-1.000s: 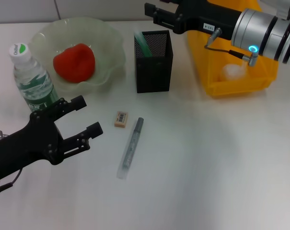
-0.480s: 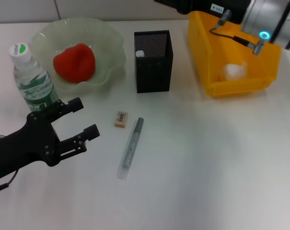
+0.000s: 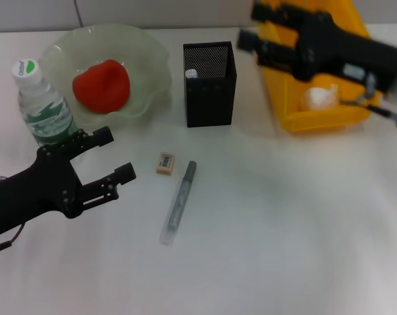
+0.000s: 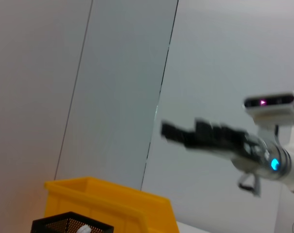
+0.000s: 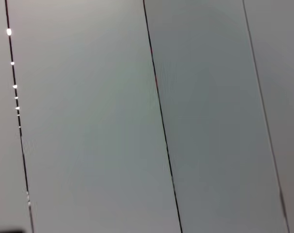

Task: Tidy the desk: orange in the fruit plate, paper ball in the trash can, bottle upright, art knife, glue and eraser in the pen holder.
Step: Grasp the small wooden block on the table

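Observation:
The orange (image 3: pixel 101 85) lies in the pale green fruit plate (image 3: pixel 147 47). Left of the plate, the water bottle (image 3: pixel 44 105) stands upright. A black mesh pen holder (image 3: pixel 210 88) has the glue's white tip (image 3: pixel 191 74) showing inside. On the table in front of it lie the eraser (image 3: pixel 166 163) and the grey art knife (image 3: pixel 178 202). The white paper ball (image 3: pixel 319 97) rests in the yellow trash bin (image 3: pixel 287 117). My left gripper (image 3: pixel 116 155) is open, just left of the eraser. My right gripper (image 3: pixel 249 26) hangs open and empty over the bin's far left corner.
In the left wrist view the yellow bin (image 4: pixel 108 204) and the pen holder's rim (image 4: pixel 71 224) show low down, with the right gripper (image 4: pixel 168 132) in the air above. The right wrist view holds only grey wall panels.
The green glue has dropped into the pen holder. My right gripper left the holder, lifted away, then swung right over the yellow bin. The left gripper shifted slightly.

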